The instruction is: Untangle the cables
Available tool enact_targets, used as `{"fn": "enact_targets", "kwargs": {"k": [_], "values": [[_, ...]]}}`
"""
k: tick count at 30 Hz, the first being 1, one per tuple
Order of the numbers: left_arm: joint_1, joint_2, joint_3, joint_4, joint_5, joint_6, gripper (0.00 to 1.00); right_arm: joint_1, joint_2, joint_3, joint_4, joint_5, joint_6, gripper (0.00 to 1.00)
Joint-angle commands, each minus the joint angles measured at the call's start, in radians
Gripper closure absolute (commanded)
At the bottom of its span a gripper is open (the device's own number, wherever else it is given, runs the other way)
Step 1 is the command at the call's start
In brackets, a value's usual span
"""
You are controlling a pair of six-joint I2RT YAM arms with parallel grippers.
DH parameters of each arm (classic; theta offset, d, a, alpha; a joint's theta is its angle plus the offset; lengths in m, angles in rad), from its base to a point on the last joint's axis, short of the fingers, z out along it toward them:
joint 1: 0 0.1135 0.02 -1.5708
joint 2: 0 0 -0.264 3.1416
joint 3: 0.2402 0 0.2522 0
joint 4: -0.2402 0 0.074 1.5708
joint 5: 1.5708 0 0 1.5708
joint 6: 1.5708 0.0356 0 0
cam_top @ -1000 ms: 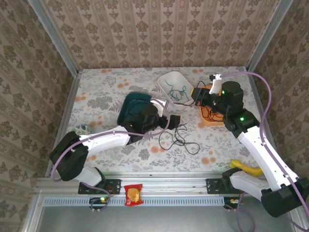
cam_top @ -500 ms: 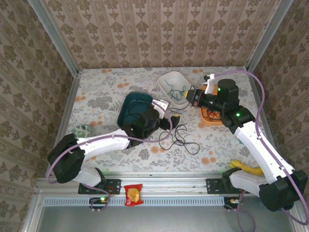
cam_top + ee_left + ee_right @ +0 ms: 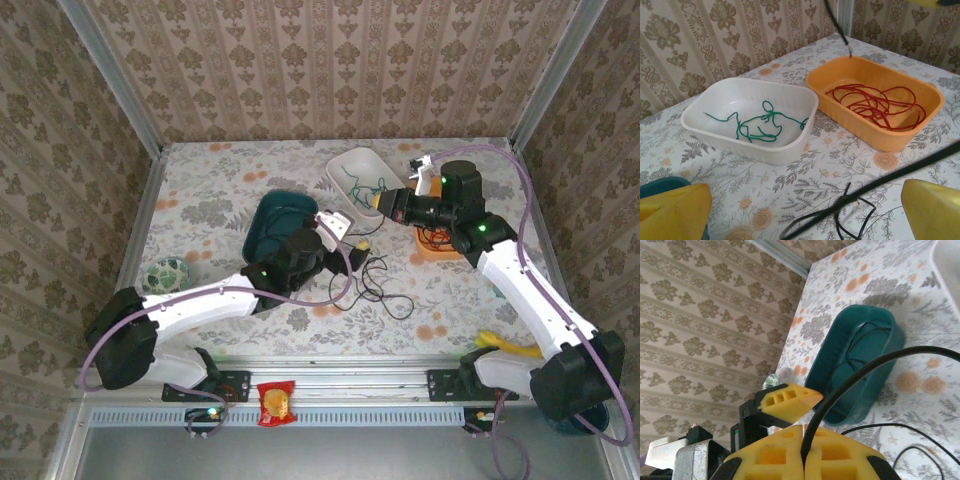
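Black cable (image 3: 880,185): one strand is clamped between the closed fingers of the right gripper (image 3: 803,432), leaving them toward 12 o'clock and arching off to 3 o'clock in that wrist view. From above, the right gripper (image 3: 378,201) sits at 1 o'clock of the left gripper (image 3: 348,232), and the loose remainder of the black cable lies in squiggles on the table (image 3: 200,190) at 5 o'clock of the left gripper. In the left wrist view a taut length of it crosses the gap between the two yellow fingers (image 3: 672,212), running from 7 o'clock up to 3 o'clock. Those fingers are spread wide and hold nothing. Whether the black squiggle is one cable or more cannot be told. Green cable (image 3: 760,127): one, lying inside the white tray (image 3: 785,152). Red cable (image 3: 875,102): one, coiled inside the orange tray (image 3: 885,140), which is at 3 o'clock of the white tray. Trays: three, the third being a teal tray (image 3: 272,215) at 10 o'clock of the black squiggle, with a thin black line showing inside it. Further out from the squiggle there is one banana (image 3: 510,348) at 4 o'clock, one green ball (image 3: 165,273) at 9 o'clock and one snack pack (image 3: 276,402) at 7 o'clock.
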Motion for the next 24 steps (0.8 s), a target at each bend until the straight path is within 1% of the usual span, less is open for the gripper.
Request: {"fn": "enact_targets", "kwargs": {"k": [1, 4, 5, 7, 10, 11, 12, 13, 14, 15, 16, 18, 19, 20, 21, 24], "values": [[-0.005, 0.040, 0.065, 0.017, 0.016, 0.059, 0.03, -0.004, 0.008, 0.014, 0.046, -0.116, 0.045, 1.00], [-0.001, 0.074, 0.096, 0.041, 0.017, 0.058, 0.05, -0.004, 0.022, 0.015, 0.035, -0.153, 0.048, 1.00], [0.002, 0.085, 0.111, 0.036, 0.024, 0.052, 0.11, -0.004, 0.023, 0.016, 0.023, -0.158, 0.042, 1.00], [0.003, 0.098, 0.132, 0.028, 0.043, 0.034, 0.26, -0.005, 0.023, 0.018, -0.001, -0.144, 0.030, 1.00], [0.004, 0.088, 0.121, 0.050, 0.079, -0.010, 0.69, -0.013, 0.027, 0.014, -0.031, -0.109, 0.021, 1.00], [0.006, 0.076, 0.108, 0.061, 0.084, -0.039, 0.87, -0.018, 0.032, 0.011, -0.040, -0.092, 0.024, 1.00], [0.010, 0.063, 0.095, 0.072, 0.088, -0.069, 0.98, -0.023, 0.035, 0.007, -0.048, -0.070, 0.029, 1.00], [0.020, 0.046, 0.074, 0.087, 0.088, -0.113, 1.00, -0.029, 0.040, 0.001, -0.056, -0.046, 0.036, 1.00], [0.031, 0.025, 0.051, 0.102, 0.086, -0.165, 1.00, -0.035, 0.044, -0.005, -0.063, -0.025, 0.044, 1.00], [0.046, 0.009, 0.031, 0.110, 0.082, -0.212, 1.00, -0.041, 0.049, -0.010, -0.069, -0.009, 0.052, 0.97], [0.063, -0.013, 0.006, 0.119, 0.066, -0.269, 1.00, -0.047, 0.053, -0.016, -0.070, 0.011, 0.062, 0.91], [0.099, -0.050, -0.031, 0.103, 0.030, -0.358, 1.00, -0.055, 0.061, -0.022, -0.071, 0.037, 0.071, 0.63], [0.119, -0.071, -0.048, 0.081, 0.006, -0.394, 1.00, -0.058, 0.060, -0.022, -0.076, 0.058, 0.075, 0.54], [0.138, -0.094, -0.065, 0.060, -0.019, -0.415, 1.00, -0.060, 0.060, -0.024, -0.077, 0.083, 0.074, 0.49], [0.157, -0.116, -0.081, 0.044, -0.039, -0.420, 1.00, -0.064, 0.055, -0.025, -0.080, 0.105, 0.075, 0.44], [0.221, -0.175, -0.100, -0.051, -0.087, -0.409, 1.00, -0.071, 0.036, -0.039, -0.090, 0.161, 0.071, 0.41]]}}
